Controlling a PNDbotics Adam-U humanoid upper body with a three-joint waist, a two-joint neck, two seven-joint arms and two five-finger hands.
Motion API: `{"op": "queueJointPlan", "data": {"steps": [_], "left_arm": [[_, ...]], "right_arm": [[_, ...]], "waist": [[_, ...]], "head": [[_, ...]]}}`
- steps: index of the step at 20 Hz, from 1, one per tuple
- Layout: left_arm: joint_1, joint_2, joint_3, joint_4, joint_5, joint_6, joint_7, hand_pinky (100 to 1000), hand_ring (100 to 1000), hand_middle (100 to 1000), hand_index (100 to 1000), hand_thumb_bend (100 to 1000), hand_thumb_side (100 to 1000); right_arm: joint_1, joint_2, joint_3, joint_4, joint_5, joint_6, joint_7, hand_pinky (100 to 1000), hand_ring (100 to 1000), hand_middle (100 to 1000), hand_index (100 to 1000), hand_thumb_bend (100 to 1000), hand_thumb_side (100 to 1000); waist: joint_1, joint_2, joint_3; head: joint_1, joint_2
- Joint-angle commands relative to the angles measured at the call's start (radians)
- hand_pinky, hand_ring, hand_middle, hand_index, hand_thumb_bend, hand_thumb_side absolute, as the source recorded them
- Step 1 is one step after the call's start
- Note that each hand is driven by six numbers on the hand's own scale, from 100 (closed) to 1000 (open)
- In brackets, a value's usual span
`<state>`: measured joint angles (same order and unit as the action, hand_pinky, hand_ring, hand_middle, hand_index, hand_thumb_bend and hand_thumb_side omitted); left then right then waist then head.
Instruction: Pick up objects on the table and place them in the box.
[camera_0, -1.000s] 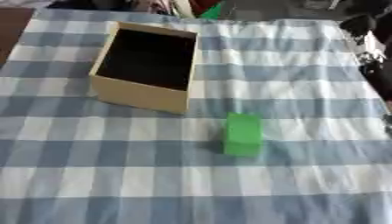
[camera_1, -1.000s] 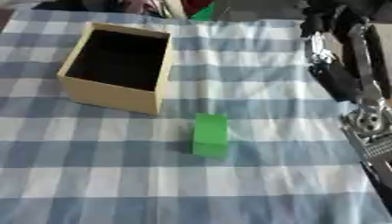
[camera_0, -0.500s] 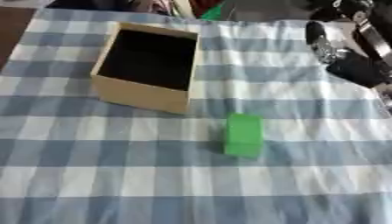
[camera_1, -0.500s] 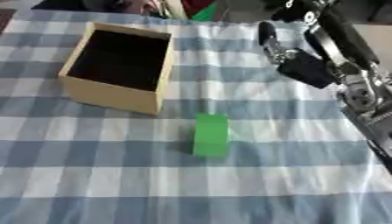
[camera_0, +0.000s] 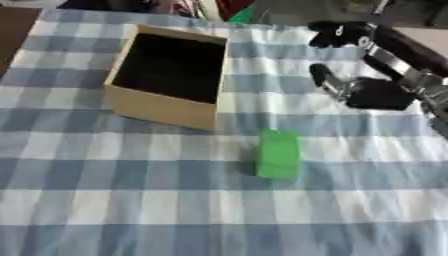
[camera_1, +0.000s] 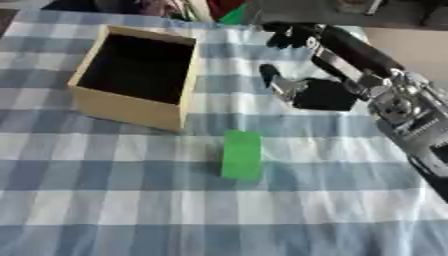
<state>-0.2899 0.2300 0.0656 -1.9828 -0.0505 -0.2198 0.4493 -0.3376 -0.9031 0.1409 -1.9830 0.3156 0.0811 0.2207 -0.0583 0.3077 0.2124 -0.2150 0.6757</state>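
Right eye view shows the right hand (camera_1: 317, 89) fingers spread and empty, hovering far-right of the green block (camera_1: 241, 154) lying near-right of the open box (camera_1: 133, 105) on the worktop (camera_1: 105, 210); best to drop squarely over the block's narrow sides.

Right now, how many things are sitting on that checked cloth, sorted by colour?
Green: 1, the block
Tan: 1, the open box
Total: 2
The black right hand hangs above the cloth, holding nothing.
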Motion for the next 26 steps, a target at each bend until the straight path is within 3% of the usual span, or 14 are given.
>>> {"op": "queueJointPlan", "data": {"steps": [1, 4, 11, 17, 20, 26], "left_arm": [[-0.004, 0.022, -0.002, -0.017, 0.003, -0.001, -0.004, 691, 603, 654, 732, 100, 884], [-0.004, 0.021, -0.002, -0.017, 0.003, -0.001, -0.004, 692, 603, 654, 732, 100, 885], [-0.005, 0.019, -0.002, -0.017, 0.003, 0.000, -0.007, 692, 604, 655, 732, 100, 885], [-0.007, 0.019, -0.002, -0.017, 0.004, 0.000, -0.009, 693, 604, 654, 732, 100, 885], [-0.007, 0.018, -0.004, -0.017, 0.005, 0.000, -0.012, 693, 604, 655, 732, 100, 885], [-0.007, 0.017, -0.004, -0.017, 0.006, 0.000, -0.017, 693, 604, 655, 732, 100, 885]], "right_arm": [[-0.014, -0.036, 0.007, -0.017, -0.023, 0.017, 0.053, 851, 855, 843, 1000, 270, 709], [-0.015, -0.034, 0.020, -0.017, -0.019, 0.029, 0.104, 859, 868, 863, 1000, 290, 689], [0.000, -0.013, 0.061, -0.017, 0.005, 0.018, 0.224, 866, 880, 883, 1000, 243, 540], [0.019, 0.015, 0.101, -0.017, 0.007, 0.046, 0.295, 870, 890, 896, 1000, 300, 578], [0.021, 0.023, 0.119, -0.017, 0.033, 0.054, 0.310, 873, 895, 902, 1000, 342, 628], [0.028, 0.036, 0.136, -0.017, 0.086, 0.074, 0.319, 867, 890, 894, 1000, 354, 634]], "waist": [[-0.012, -0.036, 0.002], [-0.013, -0.035, 0.003], [-0.018, -0.034, 0.006], [-0.019, -0.033, 0.009], [-0.019, -0.033, 0.010], [-0.016, -0.031, 0.010]], "head": [[-0.001, 0.002], [-0.002, 0.002], [-0.002, 0.001], [-0.004, -0.001], [-0.006, -0.002], [-0.010, -0.004]]}}
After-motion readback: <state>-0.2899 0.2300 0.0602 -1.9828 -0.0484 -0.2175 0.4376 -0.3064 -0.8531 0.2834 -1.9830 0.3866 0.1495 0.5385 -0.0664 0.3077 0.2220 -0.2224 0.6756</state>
